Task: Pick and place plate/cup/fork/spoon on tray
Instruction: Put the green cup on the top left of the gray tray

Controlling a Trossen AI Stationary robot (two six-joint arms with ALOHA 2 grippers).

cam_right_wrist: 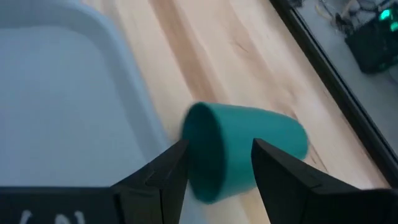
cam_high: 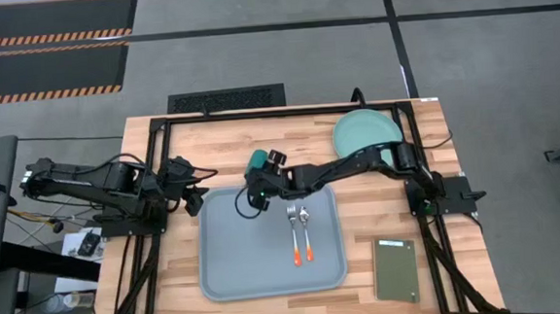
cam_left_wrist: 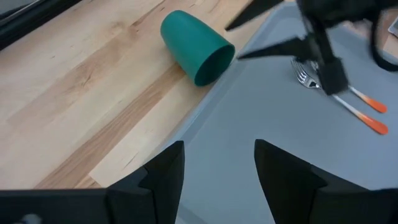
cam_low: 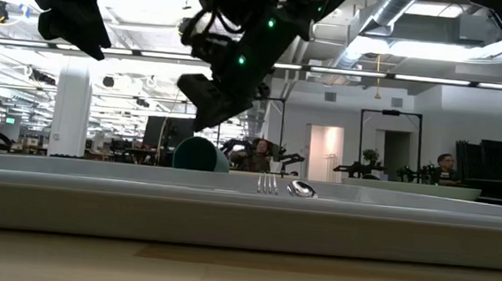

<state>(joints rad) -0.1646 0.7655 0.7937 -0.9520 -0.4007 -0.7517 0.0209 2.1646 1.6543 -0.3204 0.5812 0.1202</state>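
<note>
Cup [cam_left_wrist: 195, 45] on its side beside tray [cam_high: 228, 267], half hidden under right tool [cam_high: 245, 204]

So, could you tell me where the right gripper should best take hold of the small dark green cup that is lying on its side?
Probably across the round wall near the open rim. The small dark green cup lies tipped on the wooden table, just beyond the pale grey-blue tray's far edge, mouth toward the tray. The open right gripper already faces that mouth, so coming down from above with fingers straddling the wall seems best.
</note>
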